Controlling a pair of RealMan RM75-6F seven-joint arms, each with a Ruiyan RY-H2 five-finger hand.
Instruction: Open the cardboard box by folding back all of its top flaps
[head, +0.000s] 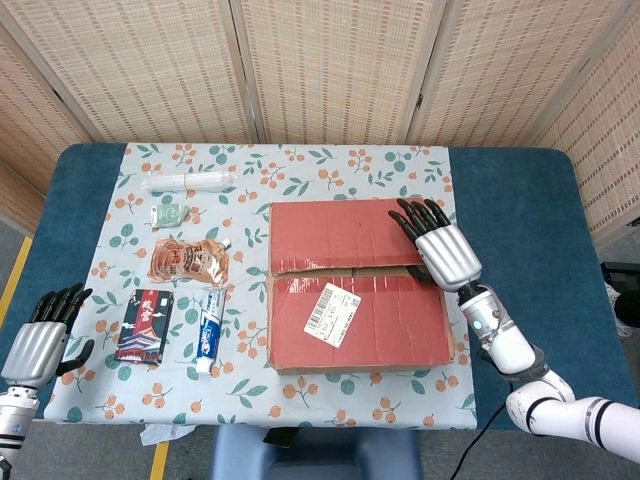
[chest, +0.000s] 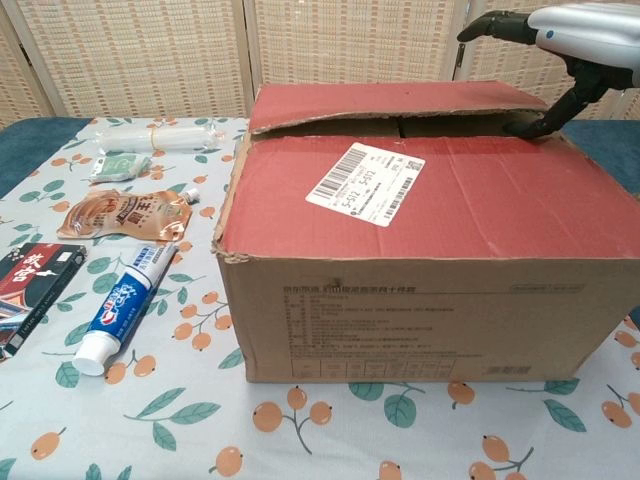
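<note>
Chest view shows the right hand (chest: 560, 45) hooking a thumb under the far flap (chest: 390, 100) of the cardboard box (chest: 420, 250) on the table (head: 520, 200), fingers spread. That thumb might slip out, dropping the flap. The left hand (head: 40, 335) hangs open, holding nothing.

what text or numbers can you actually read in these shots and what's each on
"S-512 S-512": shipping label on the cardboard box top, beside a barcode; its other print is too small.
Box front, printed lines: too small to read.
Toothpaste tube: lettering blurred.
Dark packet: white characters, "故宮".
Orange pouch: print blurred.
Small green packet: unreadable.
</note>
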